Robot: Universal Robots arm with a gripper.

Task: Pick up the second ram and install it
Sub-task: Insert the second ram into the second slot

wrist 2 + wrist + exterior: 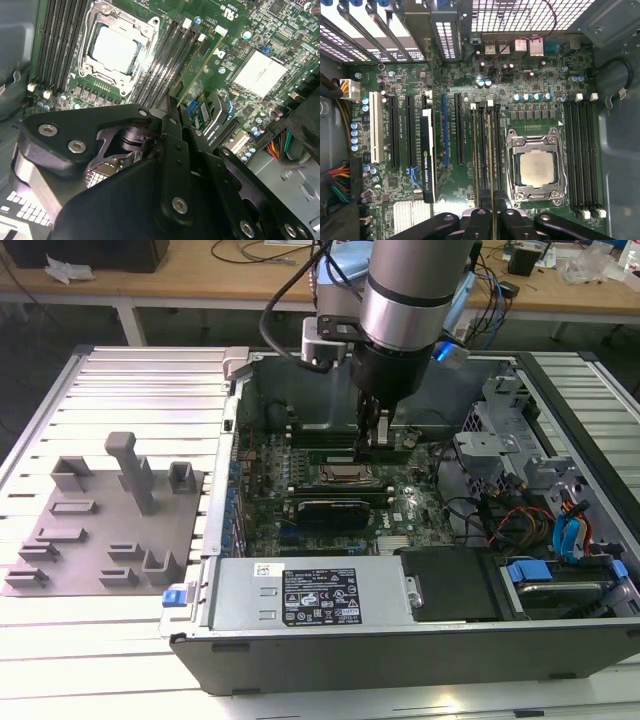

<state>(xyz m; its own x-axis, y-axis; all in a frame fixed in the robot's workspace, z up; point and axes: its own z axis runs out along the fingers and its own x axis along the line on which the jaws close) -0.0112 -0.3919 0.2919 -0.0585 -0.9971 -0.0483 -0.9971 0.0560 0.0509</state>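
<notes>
One green stick, the second ram (490, 155), is pinched edge-on by the gripper (490, 212), whose fingers are closed on it, above the memory slots (482, 150) beside the CPU socket (536, 170). If it is tilted or off the slot, pressing could bend it or miss the latches.

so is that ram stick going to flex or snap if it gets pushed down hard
Probably stiff but fragile: the second ram is a thin green board standing on edge among the memory slots. Held between the fingers near its middle, an off-centre push would likely tilt it.
</notes>
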